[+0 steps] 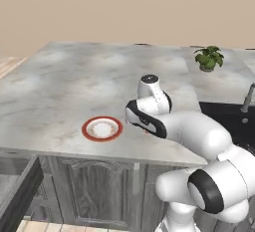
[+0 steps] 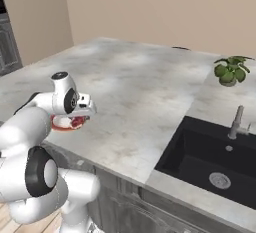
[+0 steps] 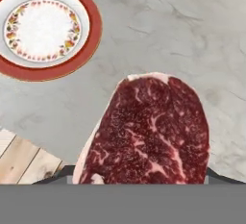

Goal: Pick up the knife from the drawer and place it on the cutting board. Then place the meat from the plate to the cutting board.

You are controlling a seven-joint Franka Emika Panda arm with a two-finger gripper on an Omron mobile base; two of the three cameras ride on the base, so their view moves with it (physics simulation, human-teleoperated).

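Meat [image 3: 151, 131] fills the lower centre of your hand view, clamped in the gripper [image 3: 139, 182] above the grey marble counter [image 3: 182, 31]. Your plate [image 3: 45, 28] sits bare at upper left, well apart from it; floorboards [image 3: 21, 158] show at lower left.

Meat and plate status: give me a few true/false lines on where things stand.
1. The meat is held in the claw, off the plate. True.
2. The plate still has meat on it. False: its white centre is bare.
3. The plate sits on the marble counter. True.
4. A kettle stands beside the sink. False: a potted plant stands behind it.
5. The drawer is shut. False: it stands pulled out.
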